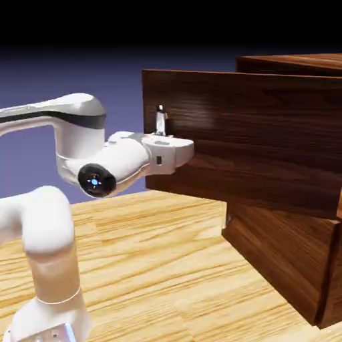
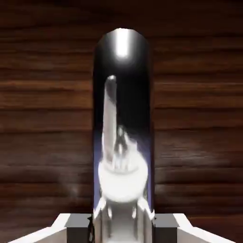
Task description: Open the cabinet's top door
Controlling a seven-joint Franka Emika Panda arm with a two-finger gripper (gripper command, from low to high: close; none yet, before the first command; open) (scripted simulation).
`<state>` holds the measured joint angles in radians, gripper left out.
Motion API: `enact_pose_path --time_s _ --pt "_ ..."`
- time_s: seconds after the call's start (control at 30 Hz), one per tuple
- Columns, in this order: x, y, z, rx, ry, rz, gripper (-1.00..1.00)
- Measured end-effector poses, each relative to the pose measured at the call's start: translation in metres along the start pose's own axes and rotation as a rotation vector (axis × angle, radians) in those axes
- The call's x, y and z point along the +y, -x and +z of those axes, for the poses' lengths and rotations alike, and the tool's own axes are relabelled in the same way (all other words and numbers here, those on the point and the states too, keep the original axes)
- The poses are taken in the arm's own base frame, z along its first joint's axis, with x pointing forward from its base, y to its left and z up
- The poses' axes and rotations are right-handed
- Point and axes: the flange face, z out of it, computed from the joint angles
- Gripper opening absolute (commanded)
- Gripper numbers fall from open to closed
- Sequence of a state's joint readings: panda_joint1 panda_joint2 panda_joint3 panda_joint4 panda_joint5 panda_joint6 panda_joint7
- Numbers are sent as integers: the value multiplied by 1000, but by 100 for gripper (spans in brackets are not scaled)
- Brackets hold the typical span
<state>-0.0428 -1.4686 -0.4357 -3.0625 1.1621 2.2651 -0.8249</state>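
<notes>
Door (image 1: 254,137) swung wide, handle (image 2: 122,95) between 2 fingertips (image 2: 122,228); loosening early could let it slip.

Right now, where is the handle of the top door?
In the exterior view, the handle is near the left edge of the open top door, just above the gripper.

The door (image 1: 247,133) is dark glossy wood. Its handle (image 2: 122,114) is smooth, mirror-like metal. The floor (image 1: 153,260) looks like pale wood
</notes>
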Motion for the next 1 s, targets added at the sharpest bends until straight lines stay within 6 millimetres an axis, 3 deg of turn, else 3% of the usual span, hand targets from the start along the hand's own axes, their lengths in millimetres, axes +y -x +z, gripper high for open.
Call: enact_pose_path --time_s 0.3,0.57,1.0 --pt "7 -7 -23 -40 -40 0 -100" --pt "28 -28 -84 -147 -148 0 -100" --pt "87 -87 -185 -356 -357 0 -100"
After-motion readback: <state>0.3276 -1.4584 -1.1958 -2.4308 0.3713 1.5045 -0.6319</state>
